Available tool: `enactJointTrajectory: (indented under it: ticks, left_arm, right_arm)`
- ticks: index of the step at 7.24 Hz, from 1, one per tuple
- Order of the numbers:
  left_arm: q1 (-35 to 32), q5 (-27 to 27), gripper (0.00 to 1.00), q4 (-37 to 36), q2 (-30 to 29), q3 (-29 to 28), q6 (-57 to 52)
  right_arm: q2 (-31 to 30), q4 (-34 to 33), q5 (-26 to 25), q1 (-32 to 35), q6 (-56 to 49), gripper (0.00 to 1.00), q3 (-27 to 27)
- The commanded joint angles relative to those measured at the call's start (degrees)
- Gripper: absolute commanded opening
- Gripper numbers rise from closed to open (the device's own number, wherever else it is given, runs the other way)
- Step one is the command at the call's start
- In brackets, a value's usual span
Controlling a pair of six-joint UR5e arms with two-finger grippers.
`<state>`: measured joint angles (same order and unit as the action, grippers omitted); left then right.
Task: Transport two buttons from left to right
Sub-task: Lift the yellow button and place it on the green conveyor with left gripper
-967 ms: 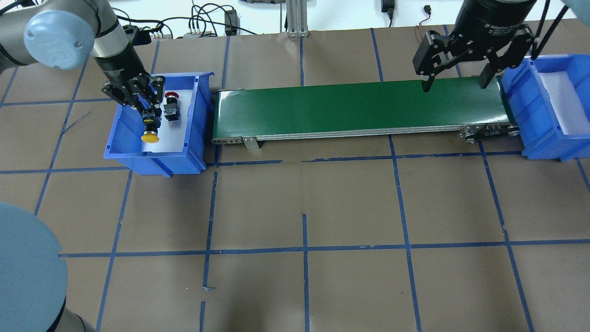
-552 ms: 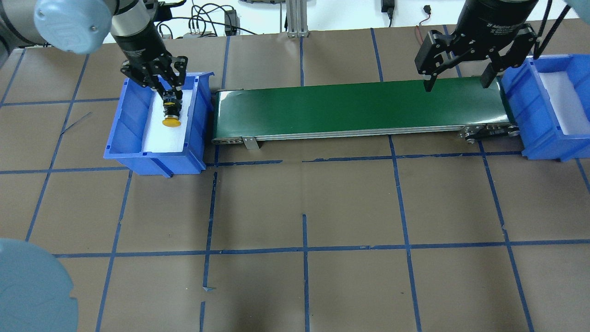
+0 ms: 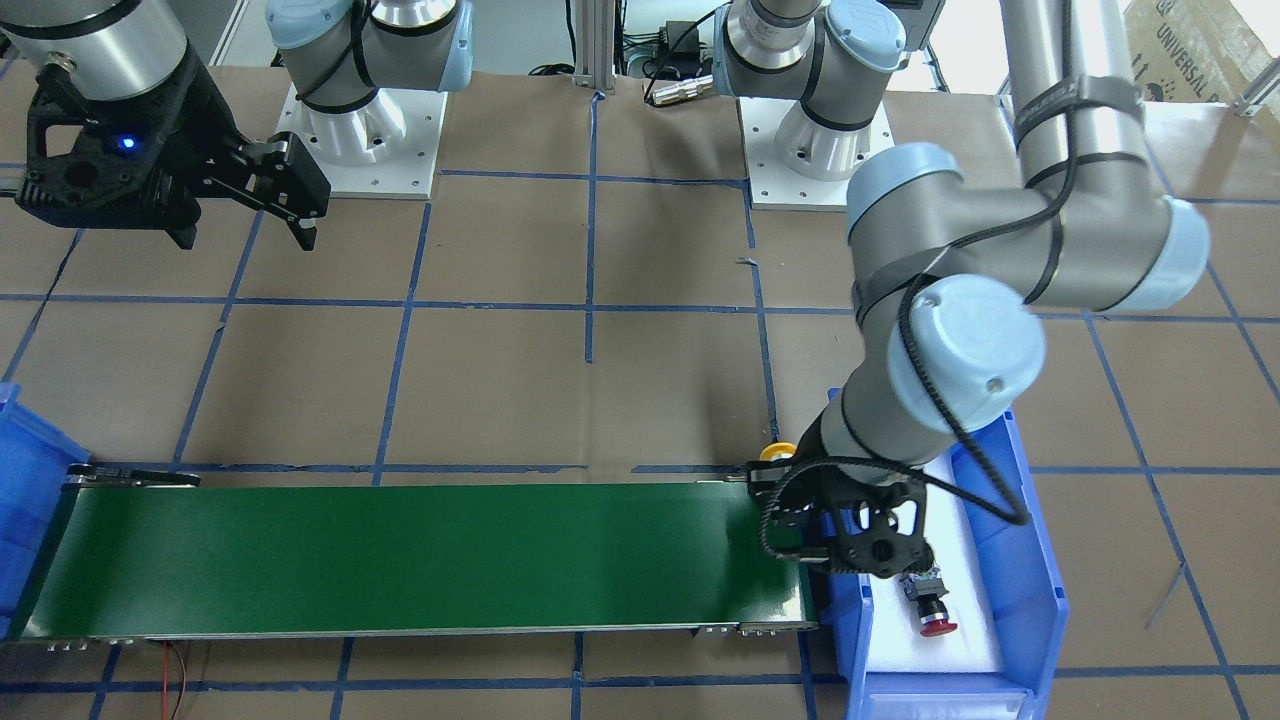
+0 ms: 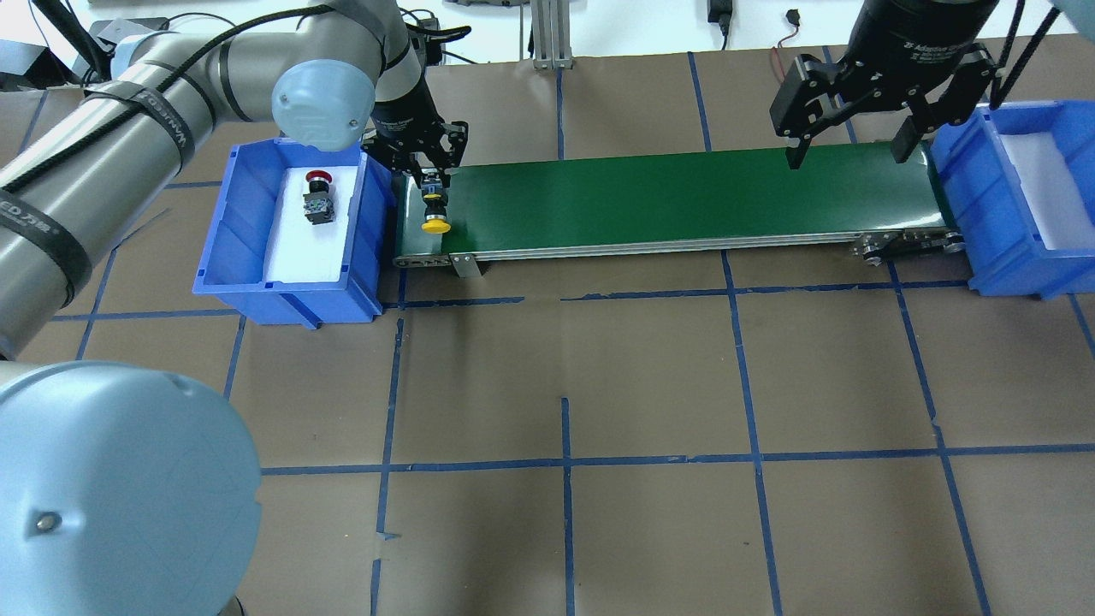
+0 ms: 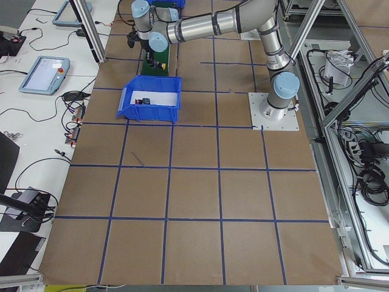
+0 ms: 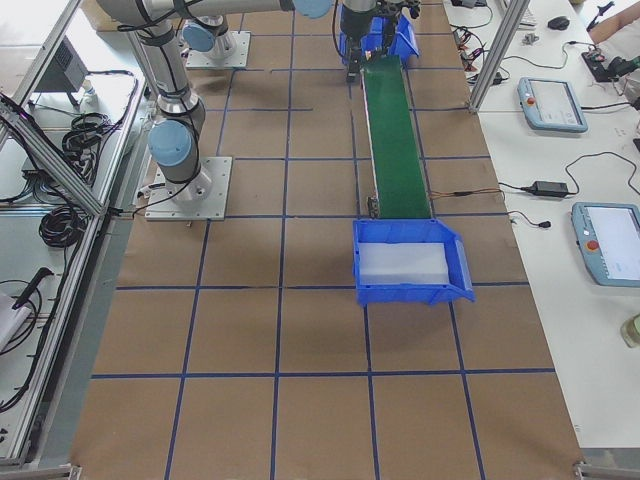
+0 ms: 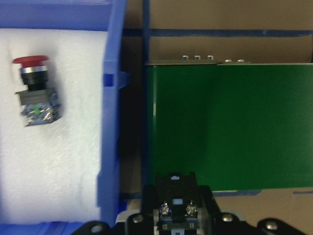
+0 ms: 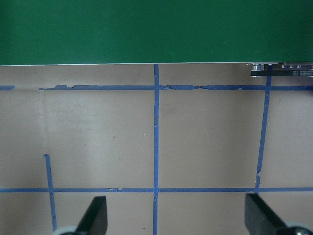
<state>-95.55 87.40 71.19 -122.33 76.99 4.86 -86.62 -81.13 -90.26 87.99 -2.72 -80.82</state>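
Now the left claw [image 4: 434, 181] is clamped on the yellow button [image 4: 436, 224] over the left end of the conveyor belt [image 4: 667, 197], seemingly just above it. The red button [image 4: 317, 195] lies in the blue bin [image 4: 229, 222]; the right claw [image 4: 845, 158] hangs wide open, empty.

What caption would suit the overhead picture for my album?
Left gripper holds the yellow button over the green belt; the red button lies in the blue bin.

Left gripper [image 4: 432, 180] clamped, right gripper [image 4: 846, 159] spread wide.
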Motion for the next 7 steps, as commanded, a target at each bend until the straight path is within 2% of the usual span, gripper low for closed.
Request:
enactJointTrajectory:
  ticks: [1, 2, 3, 5, 7]
  left_arm:
    - [-0.34, -0.04, 0.15, -2.80, -2.12, 0.09, -0.12]
    - [-0.60, 0.13, 0.25, -2.98, -2.82, 0.18, -0.21]
    - [-0.52, -0.04, 0.99, -2.99, -3.00, 0.18, -0.64]
    - [-0.87, -0.04, 1.00, -2.20, 0.23, 0.09, -0.65]
    - [1.14, 0.05, 1.00, 3.05, 8.57, 1.49, -0.91]
  right_arm:
    - [0.14, -0.08, 0.34, 0.25, 1.22, 1.00, -0.04]
    - [0.23, -0.08, 0.26, 0.25, 1.31, 1.00, 0.05]
    - [0.05, -0.17, 0.26, 0.42, 1.84, 1.00, 0.05]
    - [0.75, -0.08, 0.26, 0.43, 4.13, 1.00, 0.05]
    - [1.19, -0.08, 0.35, 0.43, 4.13, 1.00, 0.05]
